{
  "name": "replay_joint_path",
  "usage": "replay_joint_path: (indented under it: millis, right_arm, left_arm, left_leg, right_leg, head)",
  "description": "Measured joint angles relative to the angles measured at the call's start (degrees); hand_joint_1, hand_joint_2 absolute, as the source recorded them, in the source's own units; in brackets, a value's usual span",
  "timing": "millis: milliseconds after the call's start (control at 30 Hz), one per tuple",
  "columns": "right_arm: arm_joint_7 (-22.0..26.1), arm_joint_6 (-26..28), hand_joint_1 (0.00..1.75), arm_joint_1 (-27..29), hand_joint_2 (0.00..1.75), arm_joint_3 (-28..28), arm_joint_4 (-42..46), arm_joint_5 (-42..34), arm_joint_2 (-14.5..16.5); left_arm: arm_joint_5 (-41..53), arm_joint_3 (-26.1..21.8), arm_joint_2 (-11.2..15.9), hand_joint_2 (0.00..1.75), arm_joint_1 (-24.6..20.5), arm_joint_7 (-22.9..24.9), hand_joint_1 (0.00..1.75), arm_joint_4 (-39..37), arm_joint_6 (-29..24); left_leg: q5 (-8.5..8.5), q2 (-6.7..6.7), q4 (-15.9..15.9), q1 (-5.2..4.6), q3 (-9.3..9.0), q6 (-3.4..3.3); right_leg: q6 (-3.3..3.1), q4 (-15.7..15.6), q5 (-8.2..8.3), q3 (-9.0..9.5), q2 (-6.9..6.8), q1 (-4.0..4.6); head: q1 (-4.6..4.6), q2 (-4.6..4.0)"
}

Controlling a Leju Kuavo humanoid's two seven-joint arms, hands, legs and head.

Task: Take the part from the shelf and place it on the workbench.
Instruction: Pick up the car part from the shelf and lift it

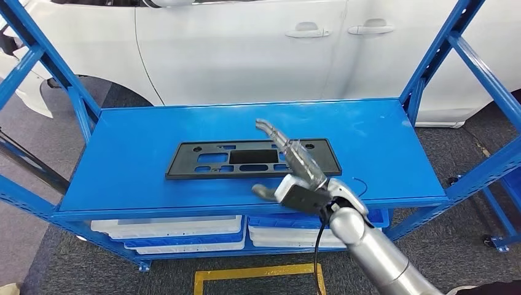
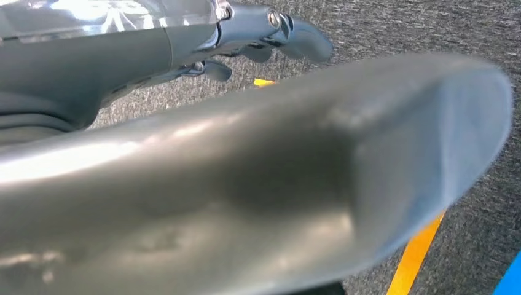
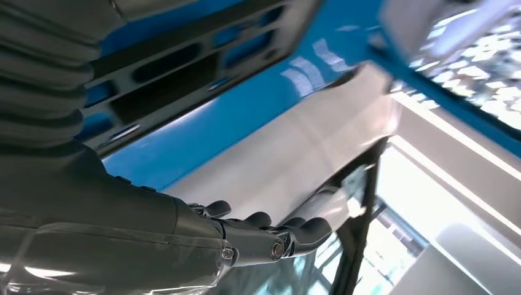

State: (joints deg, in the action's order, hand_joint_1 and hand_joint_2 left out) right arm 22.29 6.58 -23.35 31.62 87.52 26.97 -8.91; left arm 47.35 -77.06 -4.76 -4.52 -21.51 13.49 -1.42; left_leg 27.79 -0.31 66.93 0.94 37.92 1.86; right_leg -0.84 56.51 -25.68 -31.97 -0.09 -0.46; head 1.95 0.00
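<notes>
Head view: the blue shelf (image 1: 153, 141) spans the frame, with a white car (image 1: 246, 43) behind it and white bins (image 1: 166, 228) on the tier below. On the shelf's top board lies the part (image 1: 203, 158), a flat black slotted panel, with its long axis running side to side across the robot's front and parallel to the shelf's front edge. The right hand (image 1: 293, 171) reaches in from the lower right, fingers stretched forward and apart from the thumb, holding nothing, poised over the panel's right end; whether it touches is unclear. The left hand (image 2: 270, 37) hangs over grey carpet, fingers open with nothing in them. So the right hand is clearly nearer, and the part extends leftward from it.
</notes>
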Motion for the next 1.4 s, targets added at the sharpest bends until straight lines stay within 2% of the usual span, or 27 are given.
replay_joint_path:
  millis: [67, 100, 200, 233, 300, 367, 400, 433, 467, 533, 567, 600, 700, 767, 800, 867, 900, 933, 967, 1033, 1100, 1133, 1200, 1267, 1300, 1367, 1400]
  right_arm:
    - [-0.14, 6.52, 0.0, 2.24, 1.75, 3.24, -1.33, 11.14, -0.19]
    - [-0.24, 8.87, 0.0, 3.1, 1.75, 4.89, -2.2, 15.06, -0.21]
    - [-0.58, 12.17, 0.0, 4.51, 1.75, 8.71, -4.54, 19.71, -0.25]
    - [-0.65, 12.57, 0.0, 4.63, 1.75, 9.44, -5.08, 19.93, -0.28]
    - [-0.71, 12.84, 0.0, 4.74, 1.75, 10.44, -6.0, 19.88, -0.37]
    - [-0.72, 12.87, 0.0, 5.11, 1.75, 11.35, -6.85, 19.76, -0.47]
    - [-0.72, 12.87, 0.0, 5.32, 1.75, 11.65, -7.2, 19.73, -0.51]
    - [-0.72, 12.87, 0.0, 5.43, 1.75, 11.87, -7.49, 19.72, -0.57]
    - [-0.73, 12.93, 0.0, 5.46, 1.75, 12.06, -7.75, 19.94, -0.63]
    - [-0.9, 13.52, 0.0, 5.23, 1.75, 12.63, -8.27, 21.7, -0.7]
    - [-1.19, 14.31, 0.0, 4.94, 1.75, 13.23, -8.77, 23.48, -0.6]
    - [-1.58, 15.45, 0.0, 4.58, 1.75, 14.02, -9.54, 25.51, -0.42]
    - [-3.09, 19.91, 0.0, 2.86, 1.75, 17.25, -13.97, 30.55, 1.49]
    - [-3.79, 22.01, 0.0, 0.92, 1.75, 19.54, -17.85, 31.7, 3.96]
    - [-4.11, 22.6, 0.0, -0.24, 1.75, 20.6, -19.88, 31.74, 5.49]
    - [-5.03, 23.15, 0.0, -2.73, 1.75, 22.54, -24.2, 31.3, 8.88]
    - [-5.63, 23.2, 0.0, -3.92, 1.75, 23.32, -26.3, 31.05, 10.61]
    - [-6.33, 23.25, 0.0, -5.02, 1.75, 23.96, -28.21, 30.94, 12.25]
    - [-7.15, 23.32, 0.0, -6.1, 1.75, 24.48, -30.04, 31.05, 13.94]
    - [-8.82, 23.7, 0.0, -8.29, 1.75, 25.13, -33.19, 31.82, 17.08]
    - [-10.38, 24.43, 0.0, -10.66, 1.75, 25.49, -36.2, 32.7, 19.92]
    - [-11.02, 24.9, 0.0, -11.74, 1.75, 25.57, -37.69, 33.04, 21.18]
    - [-11.83, 25.82, 0.0, -13.51, 1.75, 25.63, -40.44, 33.46, 23.23]
    - [-12.19, 26.89, 0.0, -14.98, 1.75, 25.57, -42.9, 33.53, 24.94]
    - [-12.34, 27.35, 0.0, -15.71, 1.75, 25.54, -43.89, 33.36, 25.6]
    - [-12.99, 27.9, 0.0, -16.81, 1.75, 25.51, -45.41, 32.65, 26.44]
    - [-13.52, 27.97, 0.0, -17.17, 1.75, 25.54, -46.0, 32.27, 26.67]
  left_arm:
    - [0.02, -0.03, -0.15, 0.0, 0.08, -0.1, 0.0, 0.0, -0.27]
    - [0.04, -0.04, -0.33, 0.0, 0.1, -0.16, 0.0, 0.0, -0.39]
    - [0.06, -0.08, -0.81, 0.0, 0.25, -0.27, 0.0, 0.0, -0.52]
    - [0.06, -0.09, -0.91, 0.0, 0.28, -0.3, 0.0, 0.0, -0.54]
    - [0.06, -0.09, -1.09, 0.0, 0.27, -0.32, 0.0, 0.0, -0.54]
    - [0.06, -0.1, -1.12, 0.0, 0.26, -0.34, 0.0, 0.0, -0.55]
    - [0.06, -0.11, -1.12, 0.0, 0.28, -0.34, 0.0, 0.0, -0.55]
    - [0.06, -0.12, -1.13, 0.0, 0.3, -0.33, 0.0, 0.0, -0.55]
    - [0.07, -0.13, -1.15, 0.0, 0.32, -0.33, 0.0, 0.0, -0.56]
    - [0.14, -0.14, -1.23, 0.0, 0.31, -0.33, 0.0, 0.0, -0.61]
    - [0.22, -0.14, -1.28, 0.0, 0.28, -0.34, 0.0, 0.0, -0.64]
    - [0.37, -0.13, -1.32, 0.0, 0.26, -0.37, 0.0, 0.0, -0.66]
    - [0.98, -0.11, -1.34, 0.0, 0.19, -0.61, 0.0, 0.0, -0.66]
    - [1.55, -0.06, -1.34, 0.0, 0.08, -0.79, 0.0, 0.0, -0.66]
    - [1.85, -0.01, -1.33, 0.0, 0.0, -0.85, 0.0, 0.0, -0.66]
    - [2.54, 0.14, -1.33, 0.0, -0.11, -0.91, 0.0, 0.0, -0.61]
    - [2.87, 0.22, -1.31, 0.0, -0.12, -0.93, 0.0, 0.0, -0.58]
    - [3.2, 0.32, -1.25, 0.0, -0.12, -0.94, 0.0, 0.0, -0.55]
    - [3.5, 0.45, -1.15, 0.0, -0.12, -0.94, 0.0, 0.0, -0.52]
    - [4.06, 0.82, -0.86, 0.0, -0.21, -0.88, 0.0, 0.0, -0.51]
    - [4.55, 1.24, -0.61, 0.0, -0.41, -0.7, 0.0, 0.0, -0.5]
    - [4.73, 1.42, -0.52, 0.0, -0.49, -0.62, 0.0, 0.0, -0.5]
    - [5.11, 1.64, -0.43, 0.0, -0.48, -0.51, 0.0, 0.0, -0.51]
    - [5.39, 1.81, -0.39, 0.0, -0.42, -0.48, 0.0, 0.0, -0.53]
    - [5.47, 1.91, -0.38, 0.0, -0.45, -0.48, 0.0, 0.0, -0.56]
    - [5.49, 2.06, -0.33, 0.0, -0.52, -0.54, 0.0, 0.0, -0.66]
    - [5.5, 2.1, -0.3, 0.0, -0.51, -0.61, 0.0, 0.0, -0.69]
  left_leg:
    - [-2.48, -0.05, -7.21, -0.11, -3.58, -0.4]
    - [-2.71, -0.09, -8.9, -0.19, -4.42, -0.76]
    - [-2.51, -0.15, -9.34, -0.29, -4.59, -1.95]
    - [-2.56, -0.12, -9.47, -0.25, -4.68, -2.32]
    - [-2.62, -0.06, -9.69, -0.16, -4.84, -2.94]
    - [-2.51, -0.04, -9.65, -0.29, -4.83, -3.23]
    - [-2.47, -0.05, -9.62, -0.35, -4.85, -3.27]
    - [-2.42, -0.07, -9.57, -0.39, -4.89, -3.27]
    - [-2.35, -0.1, -9.52, -0.4, -4.98, -3.23]
    - [-2.12, -0.17, -9.4, -0.45, -5.24, -2.96]
    - [-1.98, -0.19, -9.31, -0.54, -5.32, -2.72]
    - [-1.87, -0.18, -9.26, -0.6, -5.35, -2.43]
    - [-1.69, -0.08, -9.34, -0.59, -5.48, -1.34]
    - [-0.46, -0.03, -7.75, -0.47, -4.91, -0.64]
    - [0.98, -0.03, -5.32, -0.37, -3.82, -0.35]
    - [4.54, -0.03, 2.29, -0.28, -0.16, 0.12]
    - [5.6, -0.03, 5.61, -0.25, 1.53, 0.28]
    - [5.6, -0.03, 7.15, -0.25, 2.41, 0.35]
    - [4.43, -0.03, 6.31, -0.25, 2.15, 0.34]
    - [0.19, -0.01, -1.09, -0.27, -1.21, 0.03]
    - [-2.3, -0.01, -7.91, -0.47, -4.37, -0.51]
    - [-2.52, -0.04, -9.26, -0.59, -4.93, -0.78]
    - [-2.51, -0.1, -9.57, -0.59, -4.94, -1.34]
    - [-2.73, -0.03, -9.98, -0.28, -5.14, -1.94]
    - [-2.84, 0.03, -10.2, -0.11, -5.24, -2.21]
    - [-2.84, 0.11, -10.24, -0.13, -5.25, -2.51]
    - [-2.81, 0.1, -10.22, -0.16, -5.24, -2.56]
  right_leg:
    - [0.46, 0.37, -0.48, 0.12, 0.12, 0.14]
    - [0.73, 0.5, -0.63, 0.09, 0.18, 0.2]
    - [1.62, 0.79, -0.94, -0.02, 0.26, 0.12]
    - [1.91, 1.57, -1.54, -0.3, 0.24, 0.05]
    - [2.39, 6.5, -4.35, -2.55, 0.22, -0.13]
    - [2.62, 14.45, -7.74, -6.63, 0.21, -0.21]
    - [2.65, 17.14, -8.33, -8.13, 0.2, -0.25]
    - [2.61, 17.79, -7.83, -8.68, 0.2, -0.26]
    - [2.48, 16.02, -6.25, -8.01, 0.2, -0.26]
    - [1.96, 8.06, -2.17, -4.39, 0.19, -0.2]
    - [1.69, 4.54, -0.83, -2.75, 0.18, -0.08]
    - [1.44, 2.34, -0.2, -1.75, 0.19, 0.06]
    - [0.69, 1.28, -0.01, -1.37, 0.35, 0.22]
    - [0.02, 0.9, 0.21, -1.2, 0.41, 0.0]
    - [-0.24, 0.78, 0.28, -1.13, 0.39, -0.08]
    - [-0.54, 0.79, 0.25, -1.17, 0.38, 0.05]
    - [-0.61, 0.81, 0.22, -1.17, 0.37, 0.13]
    - [-0.67, 0.84, 0.19, -1.15, 0.36, 0.2]
    - [-0.7, 0.87, 0.16, -1.09, 0.38, 0.26]
    - [-0.68, 0.93, 0.04, -0.9, 0.41, 0.33]
    - [-0.38, 1.13, -0.11, -0.97, 0.45, 0.57]
    - [-0.16, 1.2, -0.13, -1.08, 0.45, 0.66]
    - [0.35, 1.2, -0.12, -1.21, 0.46, 0.77]
    - [0.91, 2.48, -1.14, -1.68, 0.43, 0.8]
    - [1.19, 4.69, -2.47, -2.66, 0.41, 0.78]
    - [1.6, 12.24, -6.09, -6.3, 0.39, 0.48]
    - [1.74, 15.93, -7.36, -8.21, 0.38, 0.34]
  head:
    - [-0.02, 0.0]
    - [-0.06, 0.0]
    - [-0.09, 0.0]
    - [-0.14, 0.0]
    - [-0.3, 0.0]
    - [-0.4, 0.0]
    - [-0.39, 0.0]
    - [-0.4, 0.0]
    - [-0.4, 0.0]
    - [-0.42, 0.0]
    - [-0.4, 0.01]
    - [-0.39, 0.01]
    - [-0.36, 0.01]
    - [-0.32, 0.01]
    - [-0.29, 0.01]
    - [-0.26, 0.01]
    - [-0.28, 0.01]
    - [-0.28, 0.0]
    - [-0.27, 0.0]
    - [-0.27, 0.0]
    - [-0.31, 0.01]
    - [-0.31, 0.01]
    - [-0.34, 0.01]
    - [-0.46, 0.01]
    - [-0.57, 0.01]
    - [-0.8, 0.0]
    - [-0.8, 0.0]
